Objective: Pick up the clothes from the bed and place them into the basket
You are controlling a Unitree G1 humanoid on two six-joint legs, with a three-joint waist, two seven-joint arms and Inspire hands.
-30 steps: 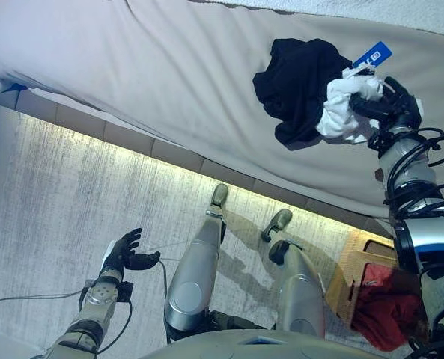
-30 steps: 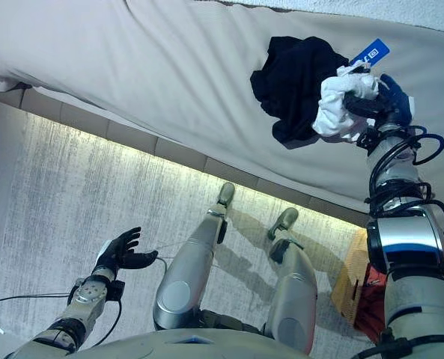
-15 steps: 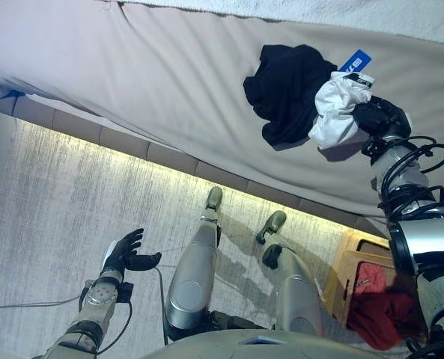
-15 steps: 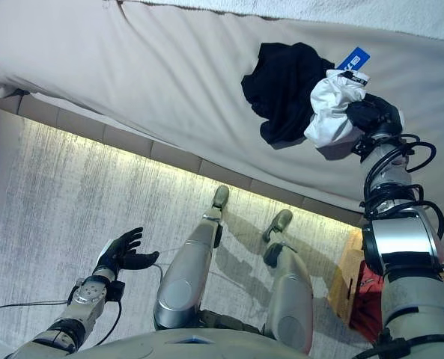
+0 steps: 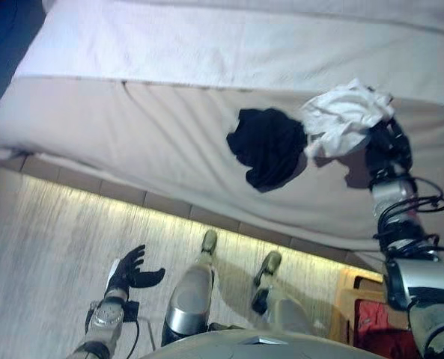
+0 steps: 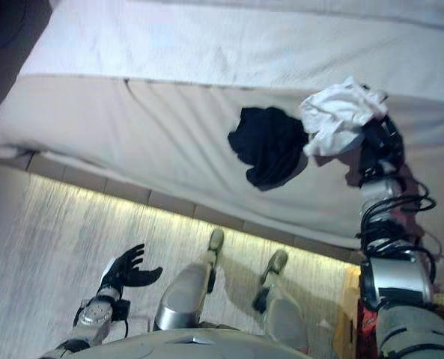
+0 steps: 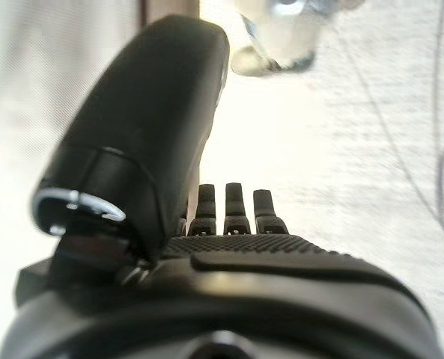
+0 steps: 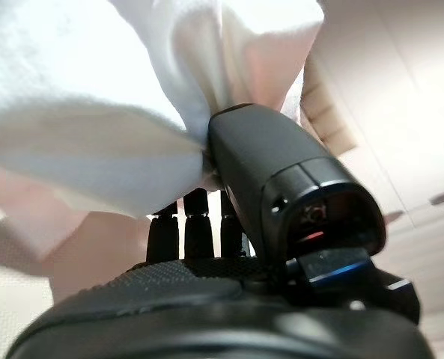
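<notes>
A white garment [image 5: 345, 116] hangs bunched from my right hand [image 5: 386, 146], whose thumb and fingers pinch it above the bed's right part. In the right wrist view the white cloth [image 8: 124, 112] is clamped between thumb and fingers. A black garment [image 5: 266, 146] lies crumpled on the beige bed [image 5: 147, 134], just left of the white one. The wooden basket [image 5: 356, 299] stands on the floor at the lower right with red clothing [image 5: 371, 333] in it. My left hand [image 5: 132, 269] is open and empty, low over the floor at the lower left.
The bed's front edge runs across the view with a lit strip under it. A white cover [image 5: 229, 45] lies on the far part of the bed. Pale striped floor [image 5: 49, 239] lies between me and the bed.
The camera has tilted up, showing more of the bed. My right hand has lifted the white garment off the black one. The blue tag is out of sight.
</notes>
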